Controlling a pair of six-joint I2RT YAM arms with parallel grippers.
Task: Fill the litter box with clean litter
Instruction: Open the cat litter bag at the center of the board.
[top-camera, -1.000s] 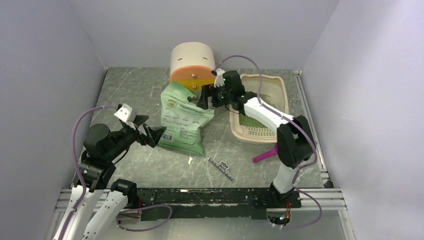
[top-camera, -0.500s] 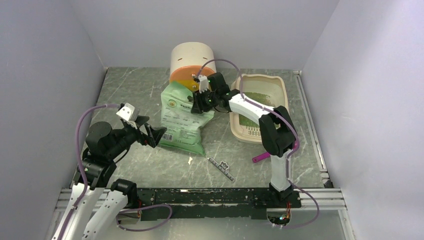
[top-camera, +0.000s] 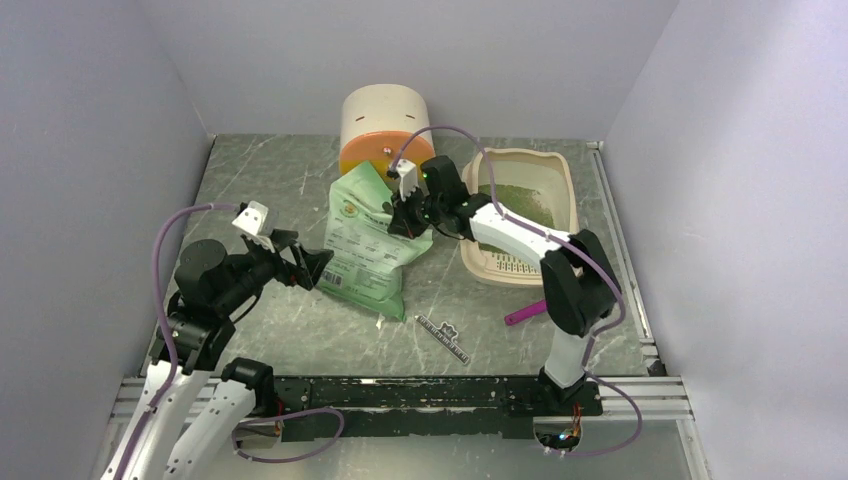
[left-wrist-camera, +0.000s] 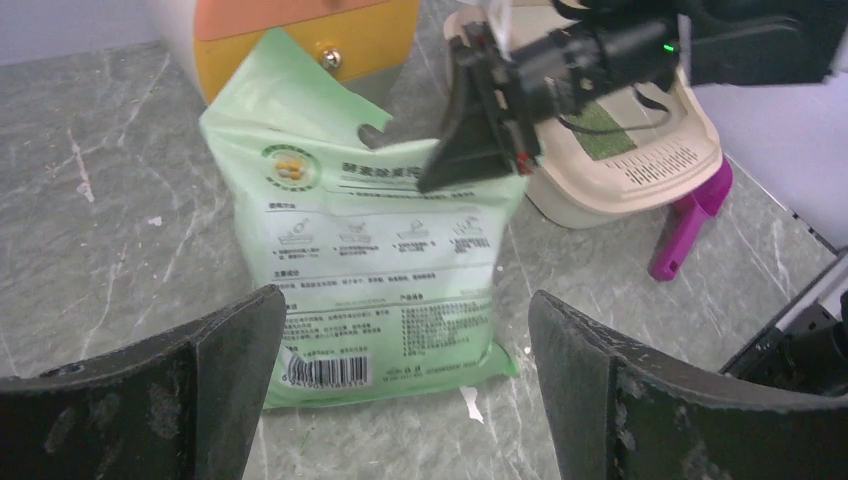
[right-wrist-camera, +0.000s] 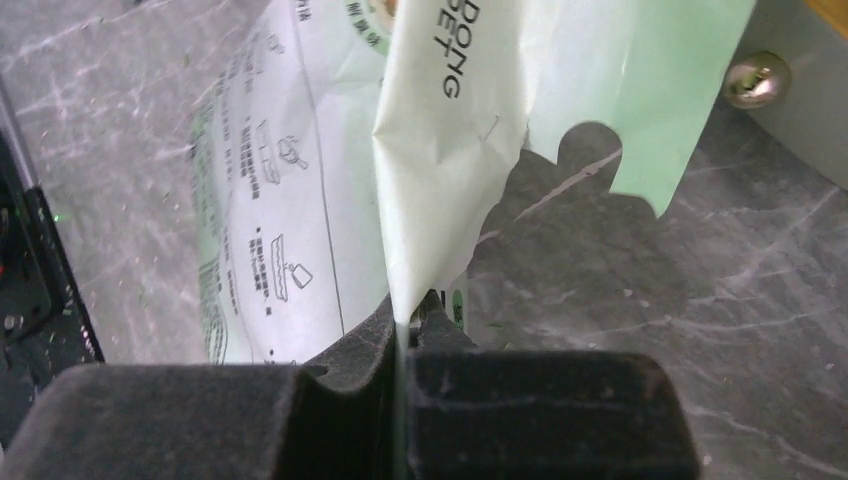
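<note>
The beige litter box (top-camera: 566, 172) sits at the back right, with light-green clean litter (top-camera: 521, 203) spread inside it; both also show in the left wrist view, the box (left-wrist-camera: 640, 178) and the litter (left-wrist-camera: 605, 115). A green printed bag (top-camera: 370, 250) lies left of the box. My right gripper (top-camera: 402, 215) is shut on the bag's torn top edge (right-wrist-camera: 455, 150), the film pinched between its jaws (right-wrist-camera: 408, 322). My left gripper (top-camera: 312, 268) stands open at the bag's lower left, just short of its bottom edge (left-wrist-camera: 400, 365), with nothing between its fingers (left-wrist-camera: 230, 350).
A round beige-and-orange drawer unit (top-camera: 385, 128) stands right behind the bag. A magenta scoop (top-camera: 528, 312) lies in front of the litter box, and a small grey strip (top-camera: 443, 338) lies near the front. Grey walls close in three sides.
My right gripper moved a little toward the front at the bag's top edge and shut on it. The left arm has barely moved.
</note>
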